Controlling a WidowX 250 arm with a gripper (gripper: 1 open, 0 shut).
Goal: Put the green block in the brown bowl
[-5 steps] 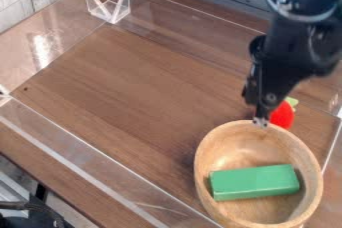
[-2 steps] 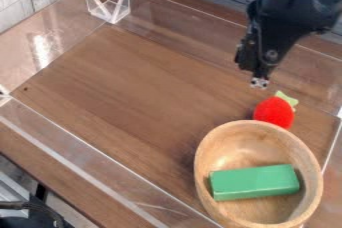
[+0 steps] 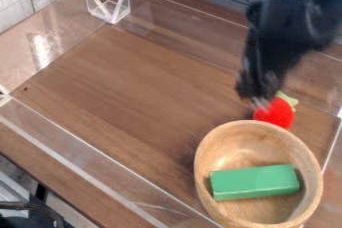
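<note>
The green block [image 3: 254,182] lies flat inside the brown bowl [image 3: 210,148] at the front right of the wooden table. My gripper [image 3: 254,91] hangs above the table just behind the bowl's far rim, next to a small red strawberry toy [image 3: 277,112]. Motion blurs the dark arm and its fingers, so their spacing is unclear. Nothing shows between them. The gripper is apart from the block.
Clear acrylic walls [image 3: 80,157] ring the wooden tabletop [image 3: 134,82]. A small transparent stand [image 3: 107,4] sits at the back left corner. The strawberry toy lies close to the right wall, just beyond the bowl.
The gripper lifted away from the bowl's far rim, then came back down a little toward the strawberry toy. The green block stayed in the bowl.
</note>
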